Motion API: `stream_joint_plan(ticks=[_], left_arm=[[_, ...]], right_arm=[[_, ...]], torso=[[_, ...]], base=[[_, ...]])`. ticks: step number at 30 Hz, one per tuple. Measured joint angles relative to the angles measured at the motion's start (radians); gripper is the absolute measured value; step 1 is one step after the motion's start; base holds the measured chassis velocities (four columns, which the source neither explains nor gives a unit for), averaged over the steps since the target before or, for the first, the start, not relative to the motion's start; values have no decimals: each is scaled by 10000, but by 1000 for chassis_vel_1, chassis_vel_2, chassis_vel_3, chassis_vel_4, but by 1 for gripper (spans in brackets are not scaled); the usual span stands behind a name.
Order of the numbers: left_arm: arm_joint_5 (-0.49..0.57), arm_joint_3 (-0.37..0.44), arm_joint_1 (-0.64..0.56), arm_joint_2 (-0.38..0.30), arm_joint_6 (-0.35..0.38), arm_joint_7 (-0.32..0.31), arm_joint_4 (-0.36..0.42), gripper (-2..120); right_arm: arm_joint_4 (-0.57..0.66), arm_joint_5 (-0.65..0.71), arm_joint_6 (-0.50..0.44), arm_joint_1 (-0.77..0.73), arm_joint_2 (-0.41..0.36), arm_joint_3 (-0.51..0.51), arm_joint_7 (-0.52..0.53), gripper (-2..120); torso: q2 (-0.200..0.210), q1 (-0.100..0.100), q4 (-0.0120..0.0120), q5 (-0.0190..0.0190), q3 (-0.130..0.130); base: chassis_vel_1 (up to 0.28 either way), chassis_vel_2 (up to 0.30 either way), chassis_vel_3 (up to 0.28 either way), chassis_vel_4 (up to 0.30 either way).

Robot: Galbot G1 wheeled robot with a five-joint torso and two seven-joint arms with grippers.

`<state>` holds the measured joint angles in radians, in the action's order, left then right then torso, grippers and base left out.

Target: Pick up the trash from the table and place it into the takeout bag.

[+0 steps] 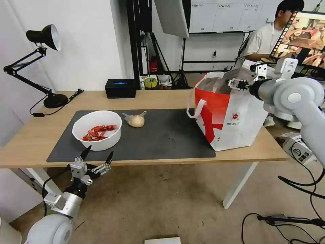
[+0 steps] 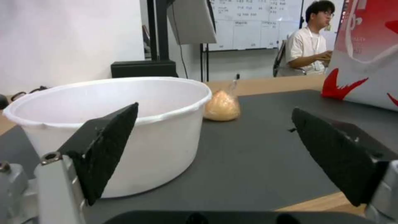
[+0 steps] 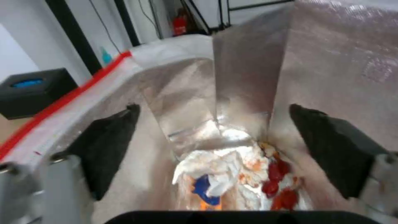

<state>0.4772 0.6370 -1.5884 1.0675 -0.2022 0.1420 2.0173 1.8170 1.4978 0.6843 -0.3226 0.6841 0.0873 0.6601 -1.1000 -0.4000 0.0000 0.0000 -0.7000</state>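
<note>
So the bowl [image 1: 97, 129] sits on the left of the mat [image 1: 162, 135] with red shells [image 1: 99, 131] in the bottom, and the little bag [image 1: 135, 120] with the tan lump lies just beside it. The left tool [image 1: 97, 156] hangs at the counter [image 1: 30, 139] edge right in front of the bowl, fingers spread, nothing in them. The right tool [image 1: 232, 83] is spread too, empty, over the mouth of the tote [image 1: 230, 115] at the right end, and down inside the foil lining there's crumpled tissue [image 3: 215, 168], a blue piece [image 3: 191, 124] and red scraps [image 3: 278, 183].
</note>
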Motion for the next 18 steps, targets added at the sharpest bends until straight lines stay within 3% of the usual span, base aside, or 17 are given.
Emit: stream_joint_plan(ticks=[10,13,18], left_arm=[[56,-31,142,-45,3,-39,-23,100],[81,-39,183,-43,-7,-50,-58,100],[85,-31,184,52,-64,-52,-71,100]], right_arm=[[867,-1539,-1969,-780,-414,463,-2533,100],[1622,-2459,-2660,-1957,-753,1061,-3826,100],[2604,-3538,-3494,-3612,-1010,1571,-4688,100]], torso=[[0,0,1,-1,0],[0,0,0,0,1],[0,1,-3,1,1]], base=[[0,0,0,0],[0,0,0,0],[0,0,0,0]])
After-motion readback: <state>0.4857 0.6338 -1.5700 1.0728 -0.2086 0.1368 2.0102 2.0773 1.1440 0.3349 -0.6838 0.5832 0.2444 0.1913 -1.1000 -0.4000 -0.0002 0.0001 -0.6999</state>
